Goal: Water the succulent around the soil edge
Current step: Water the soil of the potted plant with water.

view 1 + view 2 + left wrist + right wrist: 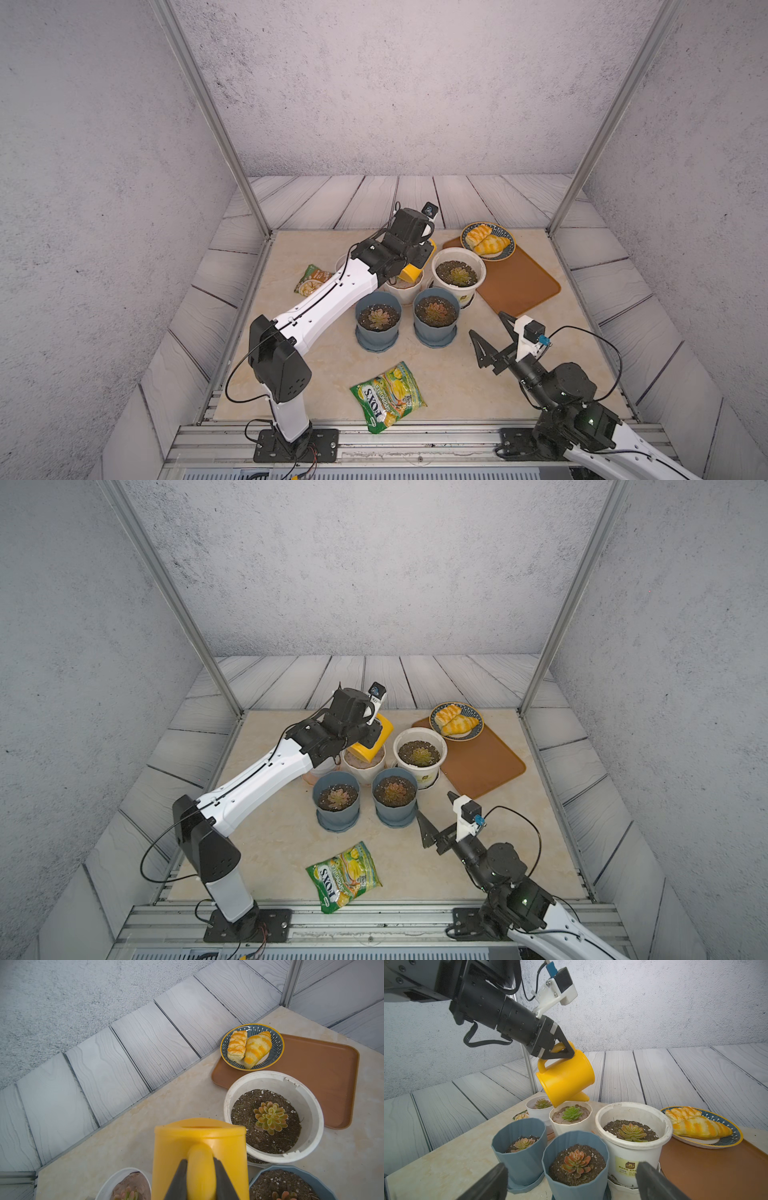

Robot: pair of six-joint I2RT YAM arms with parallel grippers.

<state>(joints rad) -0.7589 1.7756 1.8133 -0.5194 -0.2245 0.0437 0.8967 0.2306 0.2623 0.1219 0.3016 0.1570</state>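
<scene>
Over the cream pot (571, 1126), left pincer (570, 1053) clamps the yellow can (566, 1078).

Five potted succulents (576, 1162), one watering can (566, 1080), two snack packets (388, 397), two pastries (257, 1049), one plate (277, 1047), one tray (322, 1076)

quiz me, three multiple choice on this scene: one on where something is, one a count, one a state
1. The plate sits: A on the tray; B on a shelf; C on the floor.
2. Blue pots: A one; B two; C four.
3. The can is: A upright, free; B tilted, held by the left tool; C lying flat, free.
Answers: A, it rests on the tray's corner; B, two stand side by side; B, the tool grips its handle, spout lowered.
</scene>
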